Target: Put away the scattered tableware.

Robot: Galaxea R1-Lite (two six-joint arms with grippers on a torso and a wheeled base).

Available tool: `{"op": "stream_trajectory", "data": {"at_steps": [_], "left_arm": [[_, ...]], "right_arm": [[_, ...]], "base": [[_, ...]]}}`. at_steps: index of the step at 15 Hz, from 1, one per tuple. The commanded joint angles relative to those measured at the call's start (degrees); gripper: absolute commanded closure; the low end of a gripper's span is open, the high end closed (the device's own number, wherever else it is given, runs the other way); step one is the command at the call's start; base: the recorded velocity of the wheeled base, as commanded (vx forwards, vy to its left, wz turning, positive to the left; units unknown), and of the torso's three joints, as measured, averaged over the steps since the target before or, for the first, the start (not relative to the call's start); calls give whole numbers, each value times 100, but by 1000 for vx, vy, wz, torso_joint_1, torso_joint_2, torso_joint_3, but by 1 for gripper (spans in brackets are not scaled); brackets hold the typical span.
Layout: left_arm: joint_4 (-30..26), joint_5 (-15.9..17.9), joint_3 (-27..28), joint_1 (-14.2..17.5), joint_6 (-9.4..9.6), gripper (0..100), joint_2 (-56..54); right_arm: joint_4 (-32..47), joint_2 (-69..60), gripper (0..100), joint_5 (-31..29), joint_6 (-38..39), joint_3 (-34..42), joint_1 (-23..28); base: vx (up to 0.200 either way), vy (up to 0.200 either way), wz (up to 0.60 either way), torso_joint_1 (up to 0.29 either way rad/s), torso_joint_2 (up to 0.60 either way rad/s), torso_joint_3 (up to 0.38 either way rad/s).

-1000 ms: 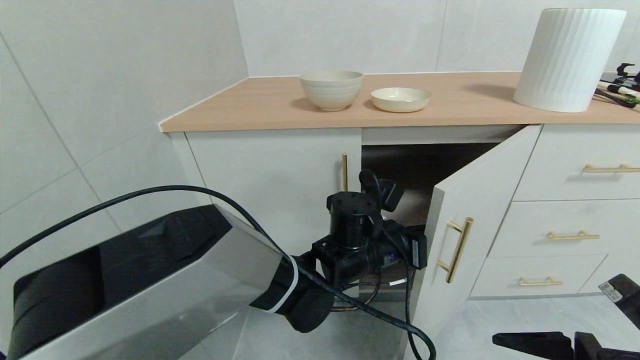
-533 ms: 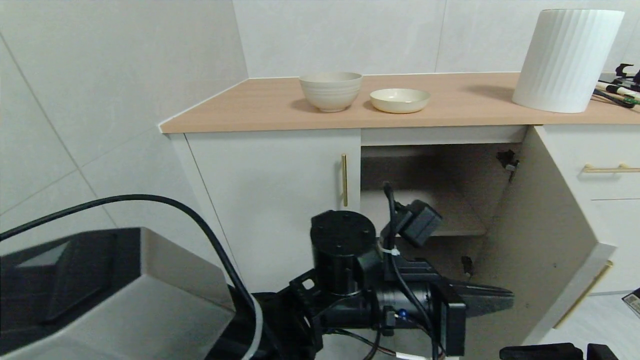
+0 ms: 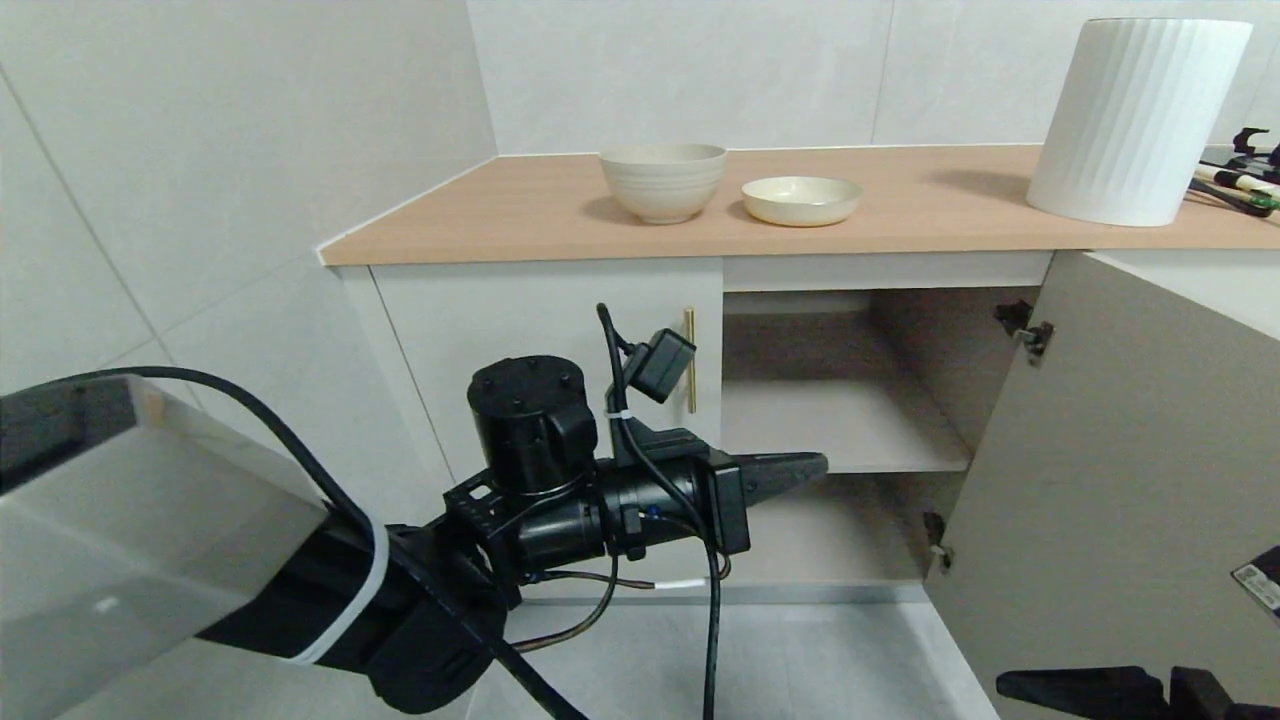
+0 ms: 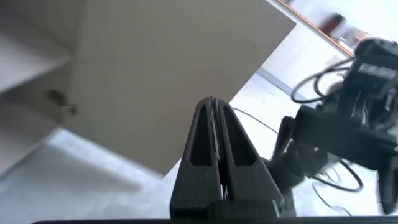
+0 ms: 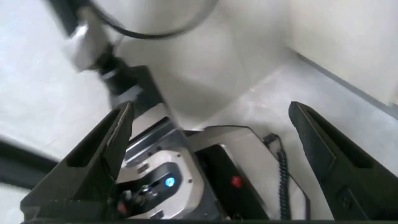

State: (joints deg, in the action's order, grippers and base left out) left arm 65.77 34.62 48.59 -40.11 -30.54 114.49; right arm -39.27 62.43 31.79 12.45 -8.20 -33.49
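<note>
A ribbed cream bowl (image 3: 663, 180) and a shallow cream dish (image 3: 801, 199) stand side by side on the wooden countertop (image 3: 500, 215). Below them the right cabinet door (image 3: 1110, 470) is swung wide, showing a bare shelf (image 3: 835, 425) inside. My left gripper (image 3: 810, 464) is shut with nothing in it, level with the cabinet opening, its tip in front of the shelf; in the left wrist view its fingers (image 4: 211, 134) press together before the door panel (image 4: 168, 68). My right gripper (image 5: 211, 149) hangs low, open and empty, above the floor.
A tall white ribbed cylinder (image 3: 1135, 120) stands at the countertop's right, with pens (image 3: 1235, 185) beside it. The left cabinet door (image 3: 545, 370) is closed, its gold handle (image 3: 689, 360) behind my left wrist. A tiled wall closes off the left side.
The right cabinet door has swung from part-open to fully open. My left gripper came off the door, moving leftward and up, now in front of the opening.
</note>
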Motion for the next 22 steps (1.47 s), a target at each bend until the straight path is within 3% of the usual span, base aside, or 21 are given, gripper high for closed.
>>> {"op": "stream_trajectory", "data": {"at_steps": [1,2,4,8,9,11,12,15,22], "left_arm": [[-899,-201,-69,319,145,100,-727],[-1444,-544,-34,398,338,100,-982],[-1963,-1036,-69,557,742,100,-1324],[-3000,-1063,-227,1110,927,100,-2362],[-3404,-1072,-227,1198,1050,100,-2643],[-3738,-1080,-227,1286,1120,100,-2915],[-3896,-1098,-254,1330,1111,0,-3117],[-3879,-1124,-245,1576,1103,0,-3258],[-3870,-1124,-201,1594,1182,0,-3443]], "right_arm": [[411,446,0,-745,3,-577,0],[587,665,0,-1298,3,-823,0],[903,868,0,-1931,-5,-1359,0],[3030,929,0,-2388,-32,-3240,0],[3197,1008,0,-2415,-32,-3539,0],[3223,1096,0,-2406,-41,-3838,26],[3311,1272,0,-2397,-49,-4207,114],[3962,1360,0,-2696,-155,-4840,114],[4252,1386,0,-2924,170,-4831,132]], "base": [[0,0,0,0,0,0],[0,0,0,0,0,0],[0,0,0,0,0,0],[0,0,0,0,0,0],[0,0,0,0,0,0],[0,0,0,0,0,0],[0,0,0,0,0,0],[0,0,0,0,0,0],[0,0,0,0,0,0]]}}
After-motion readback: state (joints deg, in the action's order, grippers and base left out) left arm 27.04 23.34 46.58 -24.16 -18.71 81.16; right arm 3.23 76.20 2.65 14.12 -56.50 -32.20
